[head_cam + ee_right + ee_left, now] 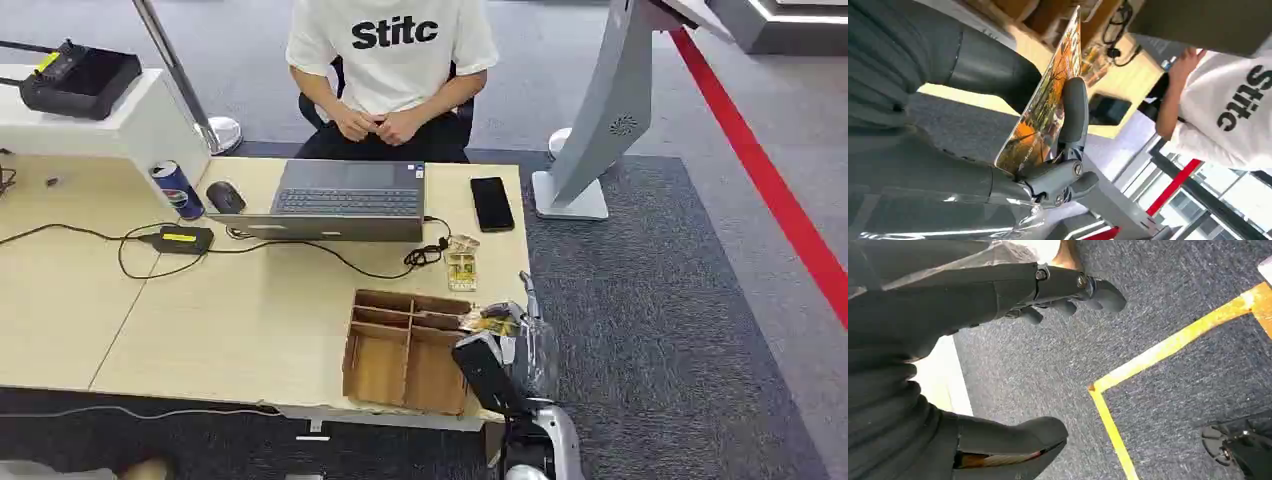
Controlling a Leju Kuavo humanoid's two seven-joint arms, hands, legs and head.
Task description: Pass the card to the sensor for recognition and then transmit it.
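Note:
A card (1048,100) printed in orange and green is pinched between the thumb and fingers (1074,112) of my right hand (1013,120). In the head view that hand (495,365) hovers at the table's near right corner, beside the right wall of a wooden compartment box (377,368), and the card (487,321) shows as a yellowish sliver above it. A small yellowish pad (461,271) lies on the table just beyond the box, near a coiled cable. My left hand (998,355) hangs over carpet, fingers apart, holding nothing.
A person in a white shirt (392,45) sits behind the table at a laptop (346,200). A black phone (491,203), a mouse (225,197), a can (177,189) and a power brick (182,239) lie around it. A grey kiosk stand (600,120) rises right of the table.

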